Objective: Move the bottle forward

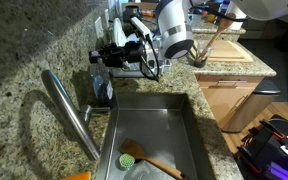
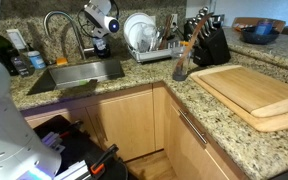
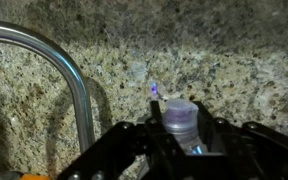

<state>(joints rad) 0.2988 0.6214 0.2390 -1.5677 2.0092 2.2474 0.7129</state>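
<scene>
A small clear bottle with a pale purple cap (image 3: 179, 116) stands upright on the granite counter behind the sink's back corner, next to the faucet. In an exterior view its bluish body (image 1: 103, 88) shows below my black gripper (image 1: 112, 57). In the wrist view my gripper (image 3: 180, 128) has a finger on each side of the bottle's neck and is shut on it. In an exterior view the gripper (image 2: 100, 44) hides only the top of the bottle.
The curved steel faucet (image 1: 69, 112) (image 3: 69, 70) rises just beside the bottle. The steel sink (image 1: 189, 125) (image 2: 84, 72) holds a green brush (image 1: 132, 154). A dish rack with plates (image 2: 147, 38), a knife block (image 2: 210, 42) and a cutting board (image 2: 254, 92) stand further along the counter.
</scene>
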